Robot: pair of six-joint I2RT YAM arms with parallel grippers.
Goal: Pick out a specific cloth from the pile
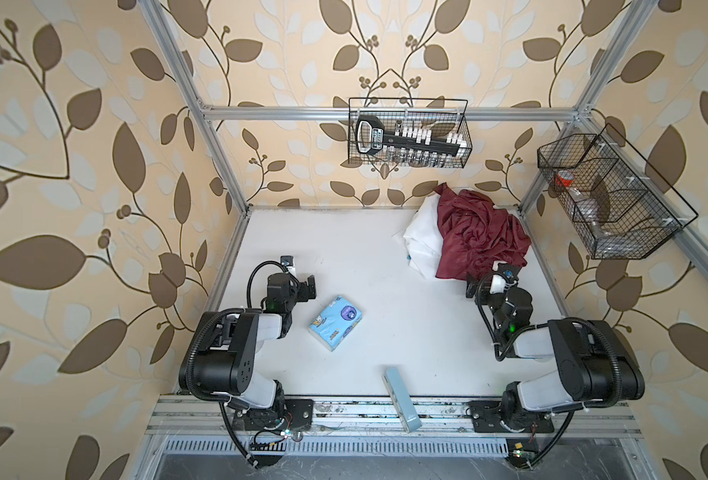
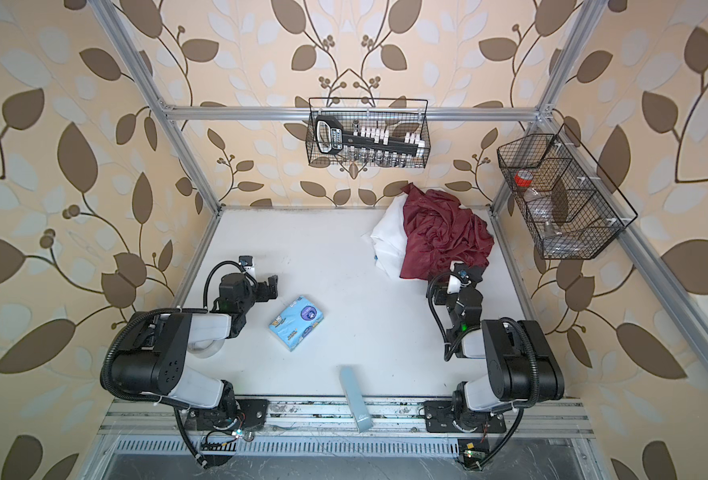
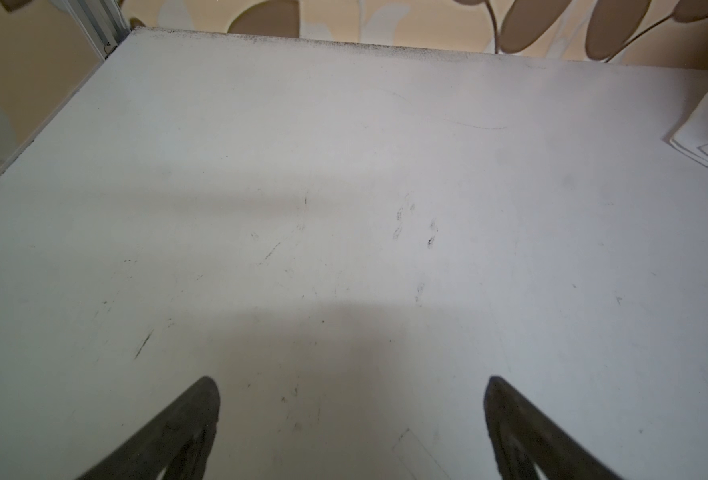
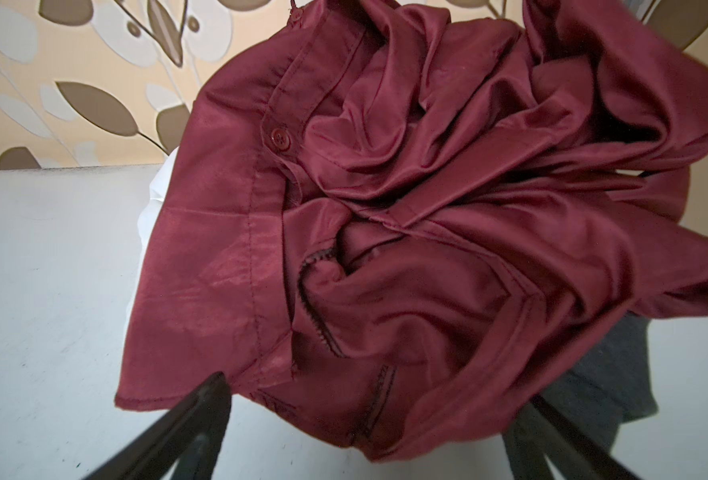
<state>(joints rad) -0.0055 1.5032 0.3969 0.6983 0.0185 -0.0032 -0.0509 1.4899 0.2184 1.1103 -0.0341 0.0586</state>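
— At the surface's [image 1: 344, 257] far right corner, where was the cloth [image 1: 420, 237]?
— Partly under the maroon garment [image 1: 479, 235] topping the pile [image 1: 460, 253]; right jaws stood spread at its hem, probably to clear it. Left jaws, spread, waited idle.

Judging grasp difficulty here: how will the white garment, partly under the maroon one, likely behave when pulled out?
Probably floppy: the white garment lies in soft folds, its corner limp on the table. Likely light for its size, since it looks thin. The maroon garment drapes over one side, so pulling may drag it along.
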